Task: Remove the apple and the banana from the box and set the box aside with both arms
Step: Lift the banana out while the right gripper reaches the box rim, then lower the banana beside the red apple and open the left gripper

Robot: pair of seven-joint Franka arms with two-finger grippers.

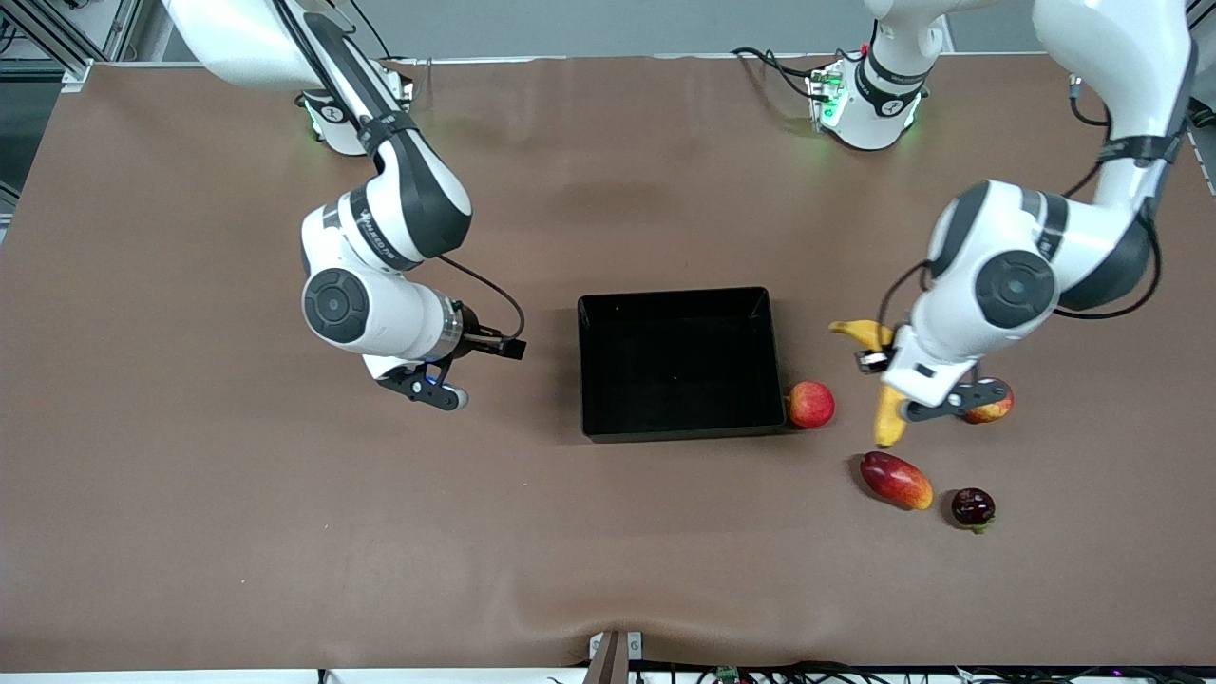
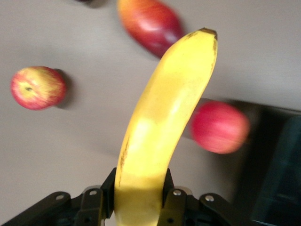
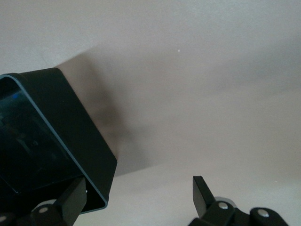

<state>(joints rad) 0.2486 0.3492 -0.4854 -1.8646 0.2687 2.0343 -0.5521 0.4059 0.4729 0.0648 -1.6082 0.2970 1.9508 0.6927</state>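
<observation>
My left gripper (image 1: 902,385) (image 2: 139,188) is shut on the yellow banana (image 1: 889,423) (image 2: 164,122), gripping it near its middle and holding it above the table among the loose fruits. The red apple with yellow streaks (image 1: 993,407) (image 2: 37,87) lies on the table, partly hidden under that hand in the front view. The glossy black box (image 1: 679,366) (image 3: 56,122) sits mid-table with nothing in it. My right gripper (image 1: 439,388) (image 3: 141,188) is open and holds nothing. It hangs beside the box, toward the right arm's end of the table.
A pinkish-red round fruit (image 1: 810,404) (image 2: 220,127) rests against the box wall on the left arm's side. A red-orange mango (image 1: 896,480) (image 2: 150,23) and a small dark red fruit (image 1: 973,507) lie nearer the front camera.
</observation>
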